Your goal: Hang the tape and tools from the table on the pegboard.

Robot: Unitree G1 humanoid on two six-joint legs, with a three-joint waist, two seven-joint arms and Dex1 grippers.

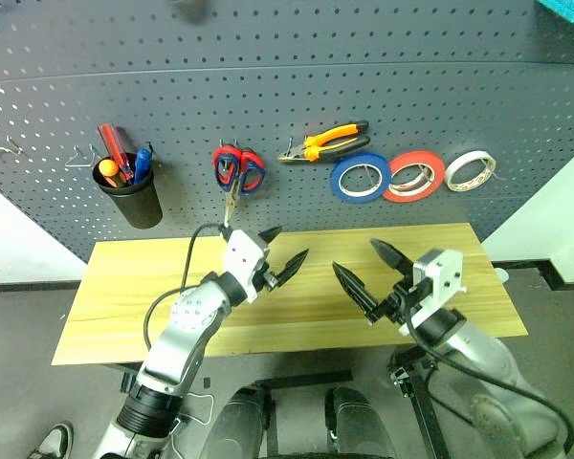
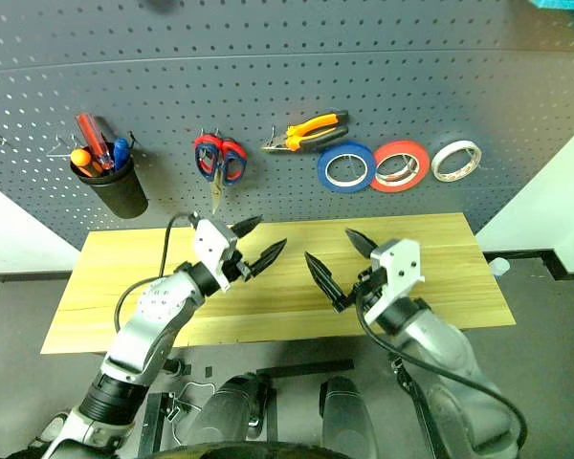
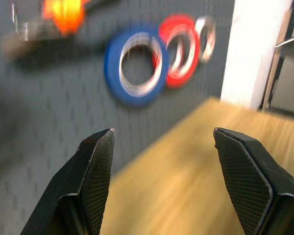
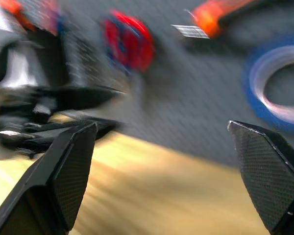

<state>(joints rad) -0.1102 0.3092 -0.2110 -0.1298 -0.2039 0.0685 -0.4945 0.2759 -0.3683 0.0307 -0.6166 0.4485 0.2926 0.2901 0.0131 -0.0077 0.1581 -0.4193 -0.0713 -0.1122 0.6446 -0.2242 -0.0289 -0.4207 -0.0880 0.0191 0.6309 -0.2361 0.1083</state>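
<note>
The blue tape (image 1: 361, 178) hangs on the dark grey pegboard (image 1: 268, 86), with the orange-and-black pliers (image 1: 325, 143) on a hook to its upper left. A small orange-handled screwdriver (image 1: 108, 170) stands in a black cup (image 1: 134, 201) on the board's left. Both grippers hover over the middle of the light wood table (image 1: 124, 296). My left gripper (image 1: 289, 244) is open and empty, and so is my right gripper (image 1: 356, 256), their fingertips pointing toward each other. The left wrist view looks past open fingers (image 3: 95, 171) at the blue tape (image 3: 135, 66).
Red-handled scissors (image 1: 239, 170) hang left of the pliers. A red-orange roll (image 1: 413, 176) and a white roll (image 1: 469, 170) hang right of the blue tape. Red and blue screwdrivers share the cup. Bare hooks (image 1: 5, 148) sit at the far left.
</note>
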